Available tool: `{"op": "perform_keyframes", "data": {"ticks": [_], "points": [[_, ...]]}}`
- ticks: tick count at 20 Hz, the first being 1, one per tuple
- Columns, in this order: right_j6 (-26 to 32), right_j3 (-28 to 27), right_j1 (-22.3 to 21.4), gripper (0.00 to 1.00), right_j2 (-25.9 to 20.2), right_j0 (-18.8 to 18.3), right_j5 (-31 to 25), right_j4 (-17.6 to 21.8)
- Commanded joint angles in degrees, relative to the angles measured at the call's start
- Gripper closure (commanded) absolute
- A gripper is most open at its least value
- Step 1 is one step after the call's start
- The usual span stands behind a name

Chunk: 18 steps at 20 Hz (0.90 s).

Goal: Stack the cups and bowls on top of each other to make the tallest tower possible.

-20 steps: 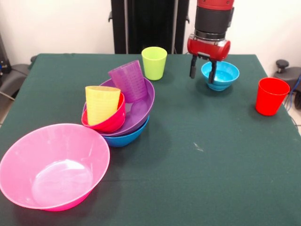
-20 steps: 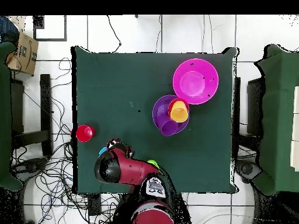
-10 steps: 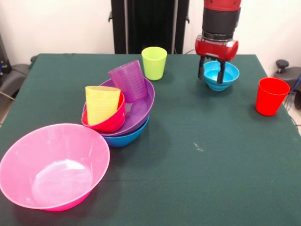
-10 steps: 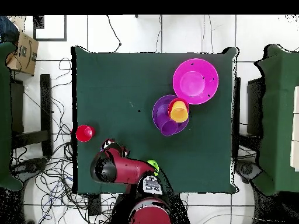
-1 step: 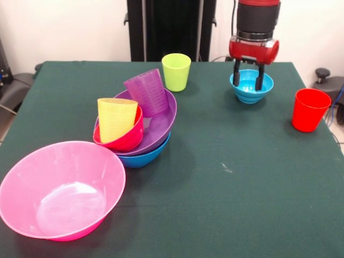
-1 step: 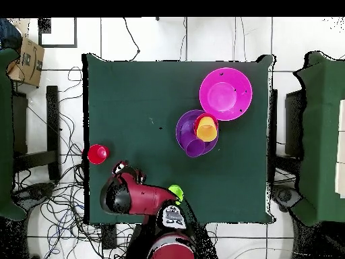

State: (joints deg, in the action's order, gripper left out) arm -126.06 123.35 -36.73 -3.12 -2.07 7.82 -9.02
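Plastic, thin-walled and light: that is how the light blue bowl (image 5: 251, 86) is judged, stiff enough to be pinched but slick, so a grip across the rim wall is favoured over any hold on the rounded outside. It is seen upright on the bench (image 5: 226, 161) toward the far right in the front view, with the red cup (image 5: 309, 109) well apart from it nearer the right edge and the green cup (image 5: 176, 71) well apart on the other side.

Now the gripper (image 5: 248, 78): it is hung directly over the bowl, jaws apart, two dark fingers (image 5: 236, 72) pointed down. One finger is lined up over the bowl's left rim, the other over its hollow, so the rim wall appears to be straddled. Whether plastic is touched cannot be told. In the overhead view the bowl is hidden under the arm.

Away to the left, the tower (image 5: 141, 122) is seen: blue bowl (image 5: 148, 156) at the base, purple bowl (image 5: 161, 126) tilted in it, red bowl (image 5: 129, 138) with the yellow cup (image 5: 116, 118) leaning inside, purple cup (image 5: 147, 92) tipped at the back. The pink bowl (image 5: 59, 188) is left alone, just beside the tower at the near left.
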Motion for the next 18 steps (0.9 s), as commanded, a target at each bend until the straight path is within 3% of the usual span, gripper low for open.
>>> {"op": "perform_keyframes", "data": {"ticks": [1,9,18], "points": [[-6.92,2.67,-0.25,0.0,-5.62,-0.75,-6.11,1.37],[-6.39,3.02,1.51,0.0,-5.16,-0.19,-4.93,1.83],[-3.82,4.22,4.26,0.0,-3.26,-1.22,-3.66,6.1]]}}
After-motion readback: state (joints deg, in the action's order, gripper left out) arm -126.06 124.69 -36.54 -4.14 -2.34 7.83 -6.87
